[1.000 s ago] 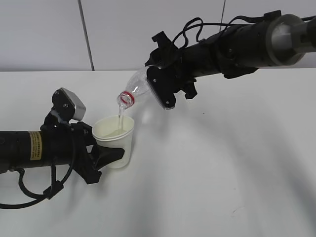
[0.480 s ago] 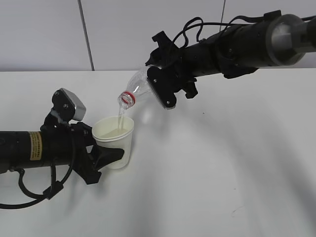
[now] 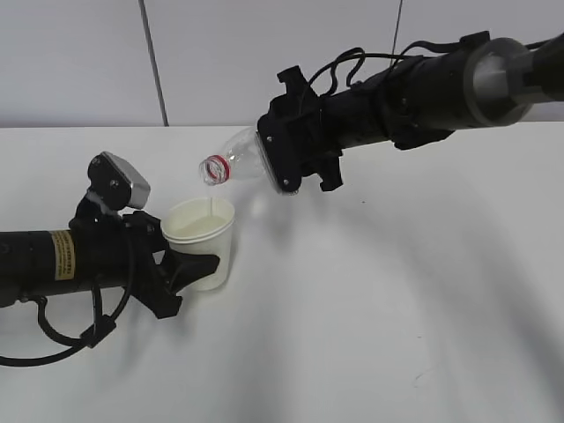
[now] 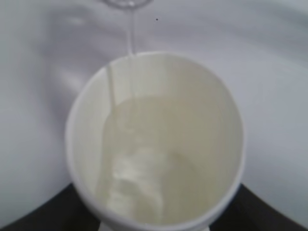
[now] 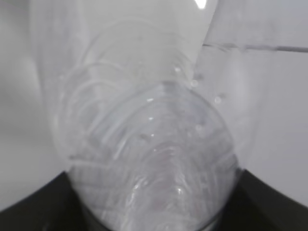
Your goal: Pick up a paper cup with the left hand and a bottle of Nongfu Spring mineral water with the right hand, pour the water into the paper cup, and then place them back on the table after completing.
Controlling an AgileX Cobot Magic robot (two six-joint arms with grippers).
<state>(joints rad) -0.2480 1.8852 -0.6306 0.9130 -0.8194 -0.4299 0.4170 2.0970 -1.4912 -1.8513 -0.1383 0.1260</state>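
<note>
My left gripper (image 3: pixel 183 269) is shut on a white paper cup (image 3: pixel 201 242) at the left of the white table (image 3: pixel 370 308). The cup fills the left wrist view (image 4: pixel 154 144) and holds clear water (image 4: pixel 144 168). My right gripper (image 3: pixel 286 159) is shut on a clear plastic bottle (image 3: pixel 233 157) with a red neck ring, tilted with its open mouth just above the cup's far rim. A thin thread of water (image 4: pixel 130 38) still drops from the mouth into the cup. The bottle's ribbed body fills the right wrist view (image 5: pixel 149 144).
A grey wall (image 3: pixel 220 62) with a vertical seam stands behind the table. Both arms lie low over the table, the left one along the left edge, the right one coming in from the upper right.
The bottle has tipped up toward level; its mouth moved up and left. The stream has thinned to a trickle. The cup shifted a little left.
</note>
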